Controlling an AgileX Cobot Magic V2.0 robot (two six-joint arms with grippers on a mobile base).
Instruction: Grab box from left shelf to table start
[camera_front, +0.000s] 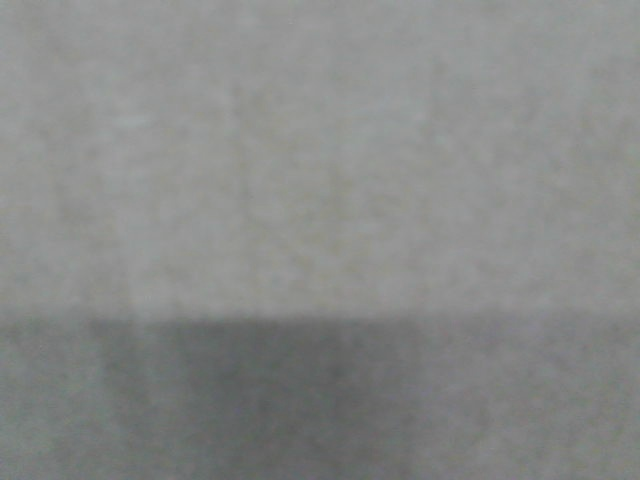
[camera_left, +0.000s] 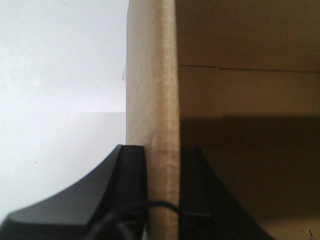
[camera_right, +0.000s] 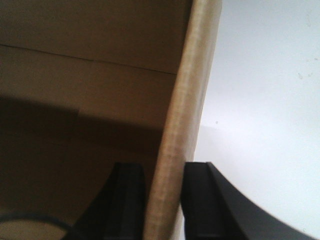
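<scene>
My left gripper (camera_left: 162, 200) is clamped on the box (camera_left: 250, 100) wall, one finger (camera_left: 125, 190) outside, one inside; my right gripper (camera_right: 165, 205) pinches the opposite wall likewise. The box hangs between my wrists, its open interior toward 3 o'clock in the left view. The front camera shows only grey blur, so I'd move both arms together, evenly, or the thin walls may buckle.

The left gripper (camera_left: 164, 200) stands astride one wall of the large brown corrugated cardboard box (camera_left: 165, 100), one finger inside, one outside. The right gripper (camera_right: 165, 200) sits likewise on another wall, with the white surface (camera_right: 265, 100) outside it.
</scene>
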